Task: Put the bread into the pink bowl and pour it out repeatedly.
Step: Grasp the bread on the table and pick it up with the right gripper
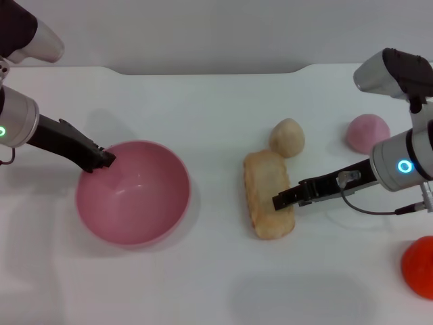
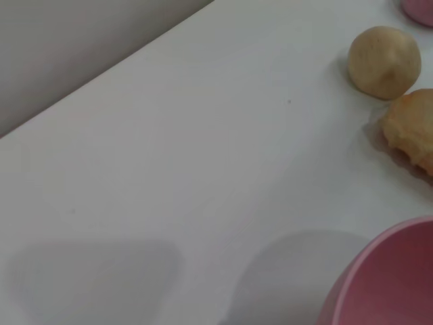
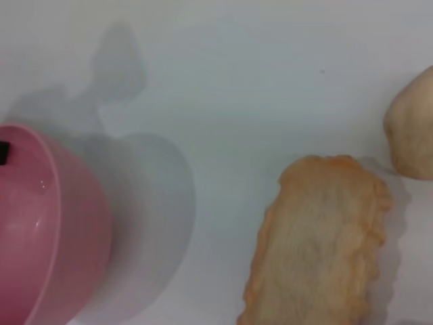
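The bread (image 1: 268, 203) lies flat on the white table (image 1: 203, 284), plain tan side up, out of the bowl (image 1: 132, 193). The pink bowl sits upright to the left of the bread, a little apart from it, with nothing inside.

The left claw (image 1: 105, 160) is at the bowl's back left rim. Its dark tip touches the rim and looks clamped on it, one finger in and one out.

The right claw (image 1: 279, 200) reaches in from the right and its tip is at the right edge of the bread, about halfway down. I cannot tell if this claw is spread or closed, because the tip looks like one dark block.

A small beige lump (image 1: 287, 137) sits just behind the bread, almost touching its far end. A small pink dome (image 1: 368, 133) sits further right. An orange thing (image 1: 419, 267) peeks in at the right edge
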